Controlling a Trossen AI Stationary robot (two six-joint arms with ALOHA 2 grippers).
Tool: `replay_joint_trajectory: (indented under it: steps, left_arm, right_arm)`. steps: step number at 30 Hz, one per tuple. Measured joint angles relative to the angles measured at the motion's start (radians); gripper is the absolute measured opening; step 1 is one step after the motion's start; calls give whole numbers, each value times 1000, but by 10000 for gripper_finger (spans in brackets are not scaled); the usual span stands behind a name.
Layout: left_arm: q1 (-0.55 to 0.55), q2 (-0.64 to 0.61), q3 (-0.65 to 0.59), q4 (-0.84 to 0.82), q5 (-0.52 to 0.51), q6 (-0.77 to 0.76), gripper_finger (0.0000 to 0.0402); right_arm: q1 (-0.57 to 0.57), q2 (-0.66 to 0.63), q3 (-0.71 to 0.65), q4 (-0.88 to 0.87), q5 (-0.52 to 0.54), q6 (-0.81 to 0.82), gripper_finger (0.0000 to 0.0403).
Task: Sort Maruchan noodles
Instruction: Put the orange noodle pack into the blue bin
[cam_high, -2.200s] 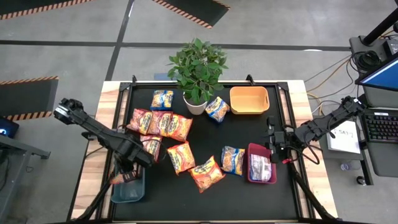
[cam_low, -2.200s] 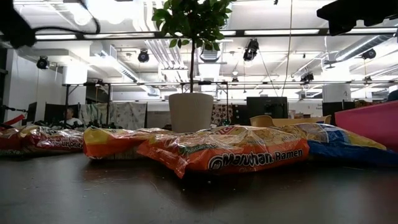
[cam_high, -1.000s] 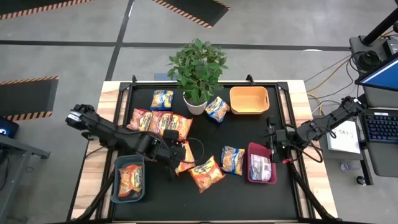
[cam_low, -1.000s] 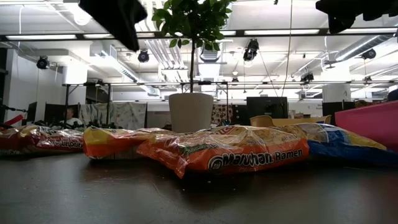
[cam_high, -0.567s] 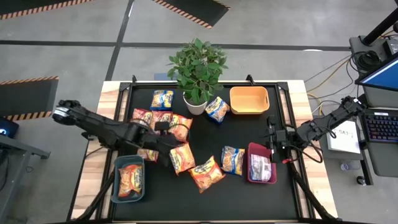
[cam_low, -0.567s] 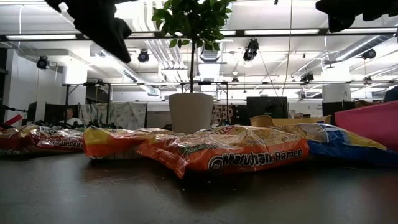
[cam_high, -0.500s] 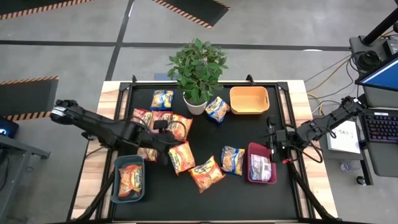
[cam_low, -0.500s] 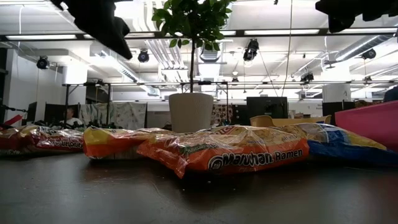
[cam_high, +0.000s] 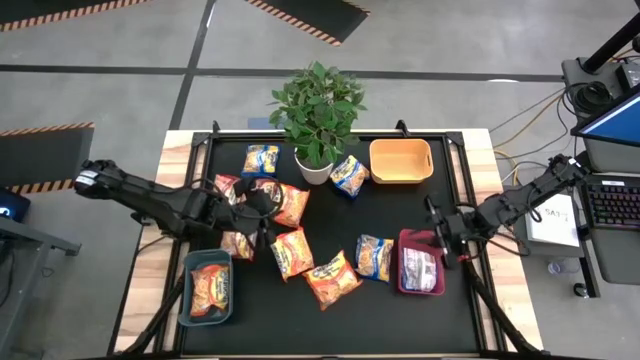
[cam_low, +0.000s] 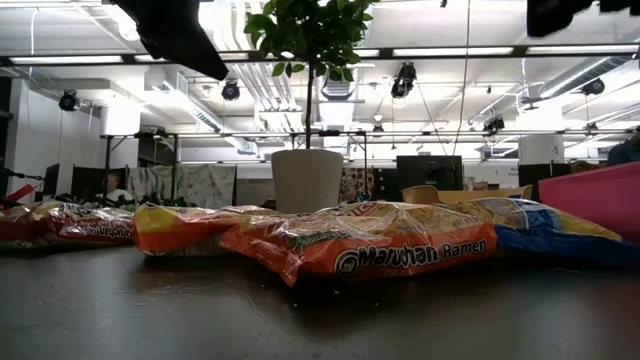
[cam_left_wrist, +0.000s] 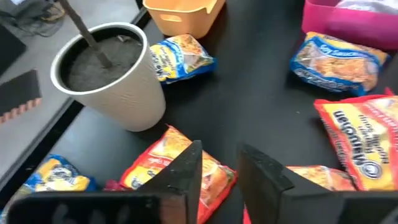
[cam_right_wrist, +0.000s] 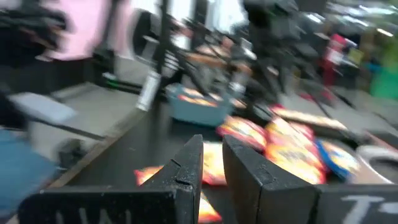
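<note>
Left claw (cam_high: 262, 222): hovers over the red-orange packets (cam_high: 262, 200) left of the plant pot (cam_left_wrist: 109, 78); its fingers stand slightly apart with nothing between them.
Step in hand: my judgement is a descent onto one packet of that cluster.
How to do it well: spread the fingers wider, pick the top packet where they overlap, pinch an edge so only one lifts.
Packets beyond: orange ones (cam_high: 331, 279) mid-counter, a blue-yellow one (cam_high: 374, 257) toward the pink bin (cam_high: 417, 268), two more by the pot.
Grey-blue bin (cam_high: 208, 289): holds one orange packet.
Right claw (cam_high: 437, 219): waits near the pink bin, fingers almost together, empty.
Orange bin (cam_high: 401, 160): far side, nothing visible inside.
</note>
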Motion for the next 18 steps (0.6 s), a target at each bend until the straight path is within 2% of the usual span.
replay_joint_trajectory:
  steps: [3, 10, 12, 16, 18]
  left_arm:
    - [20, -2, 0, 0, 19, -1, 122]
    - [82, 28, -3, 7, 25, 70, 184]
    - [115, 45, -6, 15, 58, 111, 189]
    - [193, 82, -28, 55, 199, 177, 182]
    - [216, 105, -32, 52, 227, 191, 176]
  right_arm:
    - [0, -1, 0, 48, -69, -22, 52]
    - [0, -2, -23, 49, -49, -42, 52]
    - [0, -4, -32, 47, -21, -43, 52]
    - [0, -4, -39, 43, 54, -41, 52]
    - [0, -5, -39, 40, 79, -37, 52]
